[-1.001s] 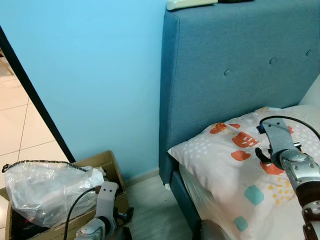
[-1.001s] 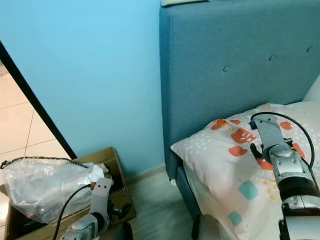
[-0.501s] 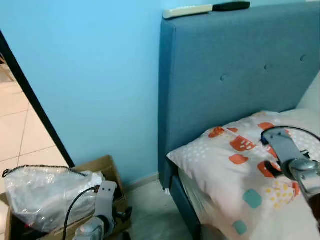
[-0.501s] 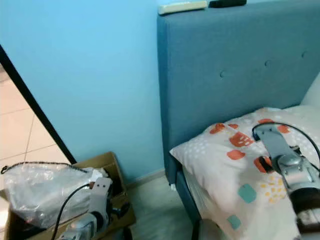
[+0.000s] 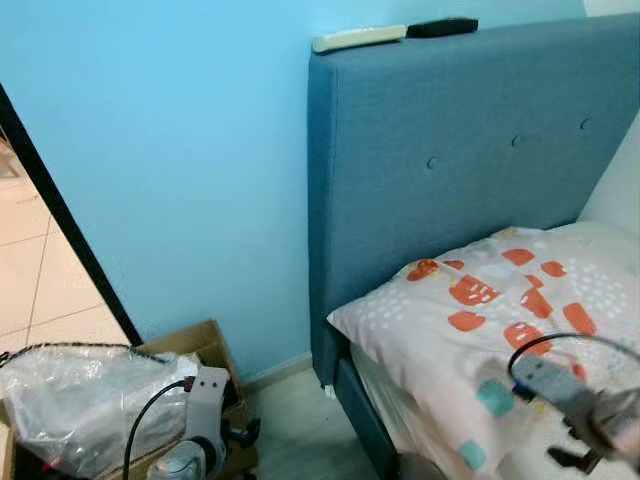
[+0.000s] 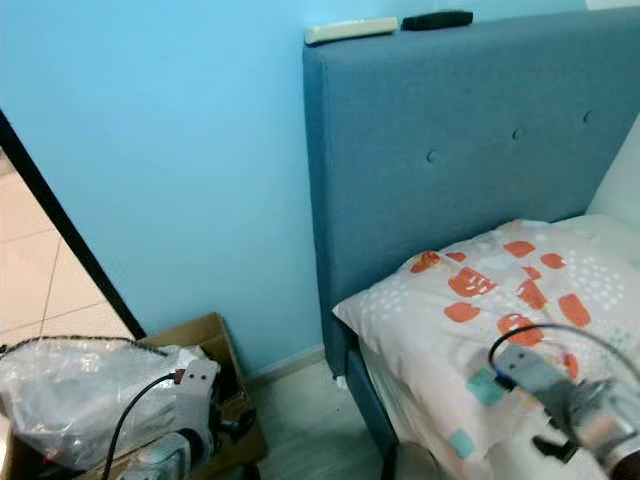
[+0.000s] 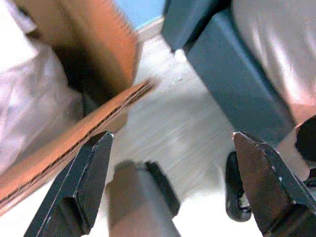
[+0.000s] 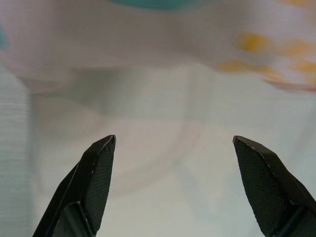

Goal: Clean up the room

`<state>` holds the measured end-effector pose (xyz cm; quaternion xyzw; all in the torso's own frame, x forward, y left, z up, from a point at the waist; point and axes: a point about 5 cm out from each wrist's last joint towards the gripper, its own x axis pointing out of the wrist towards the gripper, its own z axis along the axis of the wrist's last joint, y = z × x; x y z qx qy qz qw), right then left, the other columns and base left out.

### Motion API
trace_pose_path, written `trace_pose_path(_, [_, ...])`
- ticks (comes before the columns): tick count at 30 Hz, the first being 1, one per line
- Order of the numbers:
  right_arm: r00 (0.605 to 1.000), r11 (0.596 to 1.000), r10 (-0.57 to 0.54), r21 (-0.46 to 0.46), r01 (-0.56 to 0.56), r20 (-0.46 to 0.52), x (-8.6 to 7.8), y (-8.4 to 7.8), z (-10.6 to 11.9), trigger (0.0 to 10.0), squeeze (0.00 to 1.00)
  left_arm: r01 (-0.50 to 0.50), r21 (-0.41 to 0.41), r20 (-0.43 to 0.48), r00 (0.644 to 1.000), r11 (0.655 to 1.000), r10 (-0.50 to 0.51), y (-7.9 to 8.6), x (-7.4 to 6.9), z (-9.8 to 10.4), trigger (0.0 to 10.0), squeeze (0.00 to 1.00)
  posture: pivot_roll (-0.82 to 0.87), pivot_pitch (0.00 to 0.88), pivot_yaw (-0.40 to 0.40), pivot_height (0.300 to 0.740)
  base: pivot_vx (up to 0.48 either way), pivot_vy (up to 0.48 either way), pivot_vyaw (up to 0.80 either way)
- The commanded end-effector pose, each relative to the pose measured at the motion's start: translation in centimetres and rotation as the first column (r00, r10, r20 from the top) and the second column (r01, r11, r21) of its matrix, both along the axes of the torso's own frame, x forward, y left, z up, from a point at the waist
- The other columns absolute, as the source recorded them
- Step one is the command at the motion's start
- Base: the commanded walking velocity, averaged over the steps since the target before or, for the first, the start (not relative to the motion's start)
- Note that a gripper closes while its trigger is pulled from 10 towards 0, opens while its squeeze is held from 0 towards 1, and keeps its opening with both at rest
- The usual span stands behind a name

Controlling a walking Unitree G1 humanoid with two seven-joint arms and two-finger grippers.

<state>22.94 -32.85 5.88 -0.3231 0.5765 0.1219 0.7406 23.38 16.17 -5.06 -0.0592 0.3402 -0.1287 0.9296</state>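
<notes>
Over bare sheet by pillow [image 5: 500,320], right claw [image 8: 173,182] lowered, open

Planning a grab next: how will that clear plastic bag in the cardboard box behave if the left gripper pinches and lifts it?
Probably floppy: the clear plastic bag looks thin and crumpled, sagging over the cardboard box. Likely light, though its contents are hard to make out. The film may slip or stretch between the fingers of the left gripper, which is open above the floor beside the box.

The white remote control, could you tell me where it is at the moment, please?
In the eye views the white remote lies on top of the blue headboard, at its left end, with the black remote just to its right.
</notes>
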Motion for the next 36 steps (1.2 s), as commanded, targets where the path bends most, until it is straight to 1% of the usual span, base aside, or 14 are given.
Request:
trace_pose_path(1, [1.000, 1.000, 0.019, -0.007, -0.019, 0.010, 0.3, 0.7, -1.2, 10.0, 0.00, 0.002, 0.010, -0.010, 1.000, 1.000, -0.001, 0.4, -0.5, -0.3, 10.0, 0.00, 0.08, 0.054, -0.003, 0.598, 0.000, 0.000, 0.00])
trace_pose_path(6, [1.000, 1.000, -0.003, 0.006, 0.003, 0.006, -0.1, 2.8, -4.2, 10.0, 0.00, 0.000, 0.014, -0.012, 1.000, 1.000, 0.000, 0.7, -0.9, -0.5, 10.0, 0.00, 0.10, 0.069, -0.003, 0.598, 0.000, 0.000, 0.00])
trace_pose_path(8, [0.995, 0.999, -0.045, -0.018, 0.047, 0.093, 0.4, 3.2, -5.3, 10.0, 0.00, -0.001, 0.018, -0.012, 1.000, 1.000, 0.001, 1.0, -1.2, -0.6, 10.0, 0.00, 0.11, 0.089, 0.001, 0.598, 0.000, 0.000, 0.00])
trace_pose_path(11, [0.982, 0.999, -0.021, -0.022, 0.026, 0.188, 1.4, 4.2, -5.6, 10.0, 0.00, 0.000, 0.023, -0.013, 1.000, 1.000, 0.000, 1.3, -1.5, -0.7, 10.0, 0.00, 0.12, 0.093, 0.000, 0.598, 0.000, 0.000, 0.00])
trace_pose_path(17, [0.971, 0.999, -0.035, -0.008, 0.038, 0.238, 2.0, 4.5, -5.6, 10.0, 0.00, -0.001, 0.024, -0.013, 1.000, 1.000, 0.001, 1.3, -1.5, -0.7, 10.0, 0.00, 0.12, 0.098, -0.001, 0.598, 0.000, 0.000, 0.00])
trace_pose_path(18, [0.930, 0.999, 0.023, 0.013, -0.029, 0.367, 3.8, 6.0, -5.0, 10.0, 0.00, -0.003, 0.026, -0.011, 1.000, 1.000, 0.003, 1.4, -1.6, -0.7, 10.0, 0.00, 0.12, 0.103, 0.003, 0.598, 0.000, 0.000, 0.00])
trace_pose_path(19, [0.930, 0.999, 0.023, 0.013, -0.029, 0.367, 3.8, 6.0, -5.0, 10.0, 0.00, -0.003, 0.026, -0.011, 1.000, 1.000, 0.003, 1.4, -1.6, -0.7, 10.0, 0.00, 0.12, 0.103, 0.003, 0.598, 0.000, 0.000, 0.00])
trace_pose_path(20, [0.882, 0.996, 0.039, 0.057, -0.074, 0.469, 5.3, 7.6, -4.4, 10.0, 0.00, -0.004, 0.028, -0.008, 1.000, 1.000, 0.004, 1.5, -1.6, -0.7, 10.0, 0.00, 0.13, 0.102, 0.003, 0.598, 0.000, 0.000, 0.00])
trace_pose_path(21, [0.882, 0.996, 0.039, 0.057, -0.074, 0.469, 5.3, 7.6, -4.4, 10.0, 0.00, -0.004, 0.028, -0.008, 1.000, 1.000, 0.004, 1.5, -1.6, -0.7, 10.0, 0.00, 0.13, 0.102, 0.003, 0.598, 0.000, 0.000, 0.00])
trace_pose_path(22, [0.822, 0.988, 0.052, 0.088, -0.124, 0.567, 6.7, 9.4, -3.6, 10.0, 0.00, -0.002, 0.029, -0.005, 1.000, 1.000, 0.003, 1.5, -1.6, -0.7, 10.0, 0.00, 0.13, 0.102, 0.003, 0.598, 0.000, 0.000, 0.00])
trace_pose_path(23, [0.822, 0.988, 0.052, 0.088, -0.124, 0.567, 6.7, 9.4, -3.6, 10.0, 0.00, -0.002, 0.029, -0.005, 1.000, 1.000, 0.003, 1.5, -1.6, -0.7, 10.0, 0.00, 0.13, 0.102, 0.003, 0.598, 0.000, 0.000, 0.00])
trace_pose_path(25, [0.748, 0.979, 0.030, 0.132, -0.156, 0.663, 8.3, 11.3, -2.4, 10.0, 0.00, -0.002, 0.031, 0.003, 1.000, 1.000, 0.002, 1.4, -1.5, -0.6, 10.0, 0.00, 0.13, 0.100, 0.000, 0.598, 0.000, 0.000, 0.00])
trace_pose_path(32, [0.740, 0.973, -0.015, 0.181, -0.145, 0.673, 8.5, 11.8, -2.5, 10.0, 0.00, -0.003, 0.031, 0.006, 1.000, 1.000, 0.002, 1.3, -1.4, -0.6, 10.0, 0.00, 0.13, 0.098, -0.005, 0.598, 0.000, 0.000, 0.00])
trace_pose_path(36, [0.767, 0.968, -0.029, 0.208, -0.137, 0.641, 7.8, 11.5, -3.4, 10.0, 0.00, -0.004, 0.027, 0.006, 1.000, 1.000, 0.004, 1.2, -1.4, -0.6, 10.0, 0.00, 0.12, 0.097, -0.007, 0.598, 0.000, 0.000, 0.00])
